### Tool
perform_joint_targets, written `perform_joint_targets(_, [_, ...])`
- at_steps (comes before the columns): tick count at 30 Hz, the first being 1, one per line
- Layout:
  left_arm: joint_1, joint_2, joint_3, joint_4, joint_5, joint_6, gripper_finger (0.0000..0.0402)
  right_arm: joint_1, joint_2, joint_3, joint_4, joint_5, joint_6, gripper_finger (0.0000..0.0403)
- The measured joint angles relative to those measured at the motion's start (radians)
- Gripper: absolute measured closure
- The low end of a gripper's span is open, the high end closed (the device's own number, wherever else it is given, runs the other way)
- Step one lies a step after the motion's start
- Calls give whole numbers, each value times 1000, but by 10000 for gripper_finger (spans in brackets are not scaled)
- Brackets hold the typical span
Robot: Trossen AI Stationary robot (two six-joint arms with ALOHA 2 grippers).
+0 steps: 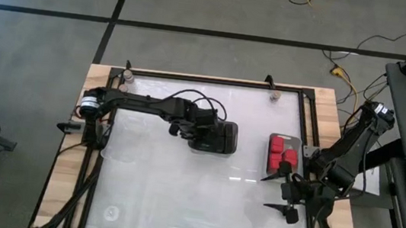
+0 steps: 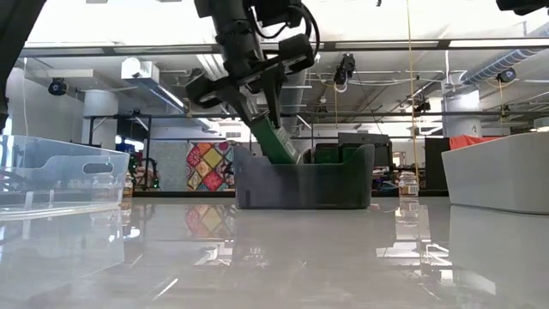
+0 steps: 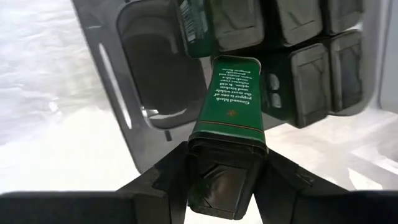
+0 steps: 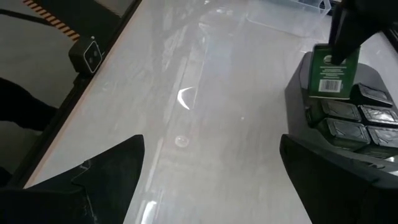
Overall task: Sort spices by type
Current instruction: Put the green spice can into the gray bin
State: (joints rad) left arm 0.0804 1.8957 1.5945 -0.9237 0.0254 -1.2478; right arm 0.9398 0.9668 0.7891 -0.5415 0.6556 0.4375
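My left gripper [image 1: 208, 136] hangs over the dark rectangular tray [image 1: 224, 141] at the table's middle and is shut on a dark green-black spice block [image 3: 227, 102] with a printed label. Several more dark blocks [image 3: 308, 78] stand packed in that tray. The low view shows the held block [image 2: 276, 139] slanting down into the tray [image 2: 326, 184]. Red blocks [image 1: 282, 150] sit in a shallow tray to the right. My right gripper [image 1: 284, 197] waits open near the table's right edge, touching nothing. I see tan-topped jars. My left gripper pinches the dark block by its upper capped end [image 3: 224, 163], one finger [image 3: 166, 171] on each side. The fingers come from above, slanting down and lying along the block. The block is tilted, and its lower end [image 3: 235, 62] reaches into the tray beside the standing blocks.
A clear bin [image 2: 60, 172] stands on the table's left side, and a pale bin [image 2: 502, 172] on its right. Bare glossy table [image 1: 193, 197] lies between the trays and the near edge. The room beyond holds shelves and cables.
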Motion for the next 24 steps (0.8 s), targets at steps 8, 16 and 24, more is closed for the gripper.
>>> perform_joint_targets(8, [4, 0, -5, 24, -13, -5, 275, 0, 0, 0, 0, 0, -2, 37])
perform_joint_targets(16, [5, 68, -5, 51, 24, -6, 275, 0, 0, 0, -6, 0, -2, 37])
perform_joint_targets(24, [12, 86, -4, 67, 44, 12, 273, 0, 0, 0, -6, 0, -1, 37])
